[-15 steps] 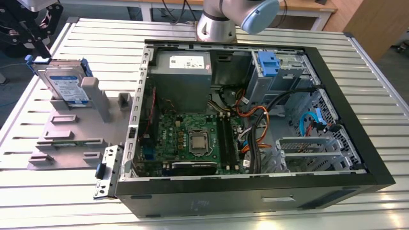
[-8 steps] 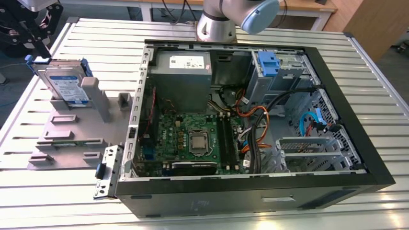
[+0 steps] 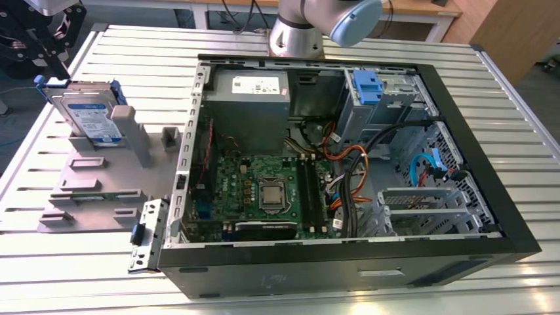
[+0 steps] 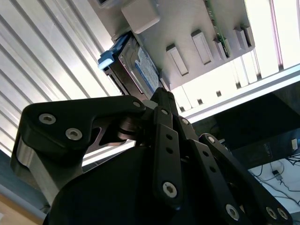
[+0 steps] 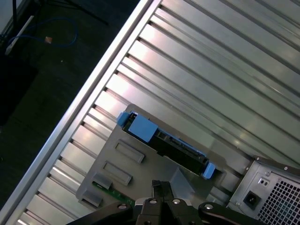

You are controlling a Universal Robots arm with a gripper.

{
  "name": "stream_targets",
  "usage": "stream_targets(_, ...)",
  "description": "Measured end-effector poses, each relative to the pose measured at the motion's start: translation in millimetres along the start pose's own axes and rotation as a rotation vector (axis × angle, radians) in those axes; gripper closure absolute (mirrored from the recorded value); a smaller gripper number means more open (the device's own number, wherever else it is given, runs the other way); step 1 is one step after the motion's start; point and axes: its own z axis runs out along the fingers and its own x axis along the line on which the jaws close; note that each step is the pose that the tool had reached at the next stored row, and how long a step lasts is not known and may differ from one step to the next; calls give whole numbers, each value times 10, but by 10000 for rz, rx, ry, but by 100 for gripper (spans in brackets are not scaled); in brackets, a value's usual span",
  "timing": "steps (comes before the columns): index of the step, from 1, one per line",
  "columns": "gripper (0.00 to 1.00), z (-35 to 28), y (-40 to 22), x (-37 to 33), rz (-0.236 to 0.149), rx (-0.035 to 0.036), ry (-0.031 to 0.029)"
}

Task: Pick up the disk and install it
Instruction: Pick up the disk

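My tool [image 5: 161,186] was clenched on nothing, tips pinched together, hanging above the disk [image 3: 92,118] and not touching it. The disk stood on its short edge in a slot of the grey holder fixture [image 3: 96,177], near the table [image 3: 88,289] corner at the exterior view's far left. It was well apart from the open PC case [image 3: 516,230] that took up the middle of the table.

Handling-wise, I'd have called it a dense, stiff little brick: metal body, no give, heavier than it looks. The bare metal face and glossy label looked slick to me. It's also the kind of part that hates knocks, so no dropping or banging it about.

The blue plastic carrier wrapped the edges, with tabs sticking out at both ends. I reckoned those tabs would flex, so they're a bad place to squeeze. The best hold, I figured, was across the two flat faces at the upper edge, around the middle of its length so it wouldn't swing.
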Motion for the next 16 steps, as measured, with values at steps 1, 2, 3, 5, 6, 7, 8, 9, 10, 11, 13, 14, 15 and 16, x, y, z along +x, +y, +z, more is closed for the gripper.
stream_targets(1,89,0,0,0,-5,0,1)
stream_targets(2,89,0,0,0,-10,0,2)
stream_targets(3,89,0,0,0,-15,0,2)
stream_targets(5,89,0,0,0,-24,0,1)
stream_targets(6,89,0,0,0,-30,-1,2)
stream_targets(7,89,0,0,0,-34,-1,2)
stream_targets(8,89,0,0,0,-39,-1,3)
stream_targets(9,89,0,0,0,-44,0,2)
stream_targets(10,89,0,0,0,-50,-1,3)
stream_targets(11,89,0,0,0,-54,-1,3)
stream_targets(13,89,0,0,0,-64,-1,3)
stream_targets(14,89,0,0,0,-69,-1,3)
stream_targets(15,89,0,0,0,-124,-2,6)
stream_targets(16,89,0,0,0,-178,-2,8)
